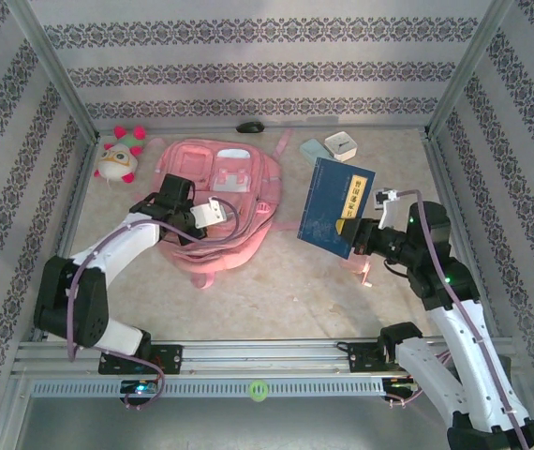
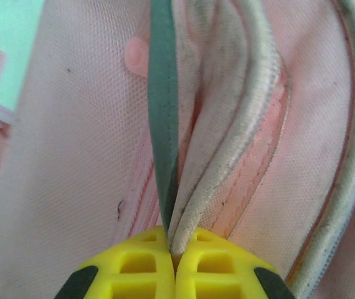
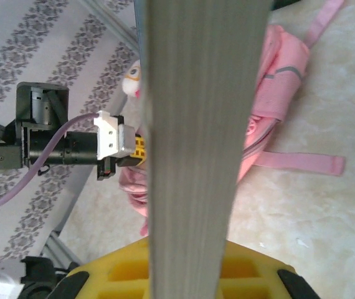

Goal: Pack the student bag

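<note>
Beige marbled tabletop (image 1: 276,291) carried the large pink fabric student bag (image 1: 262,202) centre-left, its piped opening edge (image 2: 227,174) pinched in the closed left gripper (image 2: 176,246); the right gripper (image 1: 351,230), clamped on a blue rectangular book (image 1: 334,202), stood to its right.

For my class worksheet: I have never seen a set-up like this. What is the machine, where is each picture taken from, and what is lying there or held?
Two robot arms stand at a beige table. One picture looks down from above; the other two come from cameras on the wrists. The left gripper is shut on an edge of the large pink fabric backpack. The right gripper holds a blue rectangular book. A white-and-pink plush toy lies far left.
</note>
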You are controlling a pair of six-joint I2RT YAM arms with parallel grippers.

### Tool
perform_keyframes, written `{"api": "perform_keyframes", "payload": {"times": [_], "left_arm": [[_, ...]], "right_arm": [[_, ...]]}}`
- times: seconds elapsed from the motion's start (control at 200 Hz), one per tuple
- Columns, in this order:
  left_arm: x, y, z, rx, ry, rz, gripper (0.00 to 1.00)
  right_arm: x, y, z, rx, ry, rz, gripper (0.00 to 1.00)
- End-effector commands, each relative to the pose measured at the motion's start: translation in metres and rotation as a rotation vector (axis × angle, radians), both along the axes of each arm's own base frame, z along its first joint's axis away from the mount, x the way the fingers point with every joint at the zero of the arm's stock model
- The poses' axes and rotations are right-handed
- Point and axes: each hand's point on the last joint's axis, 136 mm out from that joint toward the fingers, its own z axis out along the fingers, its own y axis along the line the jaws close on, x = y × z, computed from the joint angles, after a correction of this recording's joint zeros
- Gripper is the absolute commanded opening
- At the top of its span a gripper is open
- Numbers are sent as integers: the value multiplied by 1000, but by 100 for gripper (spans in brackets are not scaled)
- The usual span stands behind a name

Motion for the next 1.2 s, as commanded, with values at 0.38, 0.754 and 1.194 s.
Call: {"api": "perform_keyframes", "payload": {"times": [0.38,0.754,1.194], "left_arm": [[-9,-39,106,-488,4,178,0],[-63,-97,114,-674,186,183,0],[-48,-192,153,-842,250,221,0]], "right_arm": [[-9,-32,-2,3,239,-252,0],[-3,-25,-48,-15,382,-313,0],[-17,-28,-95,20,516,-391,0]]}}
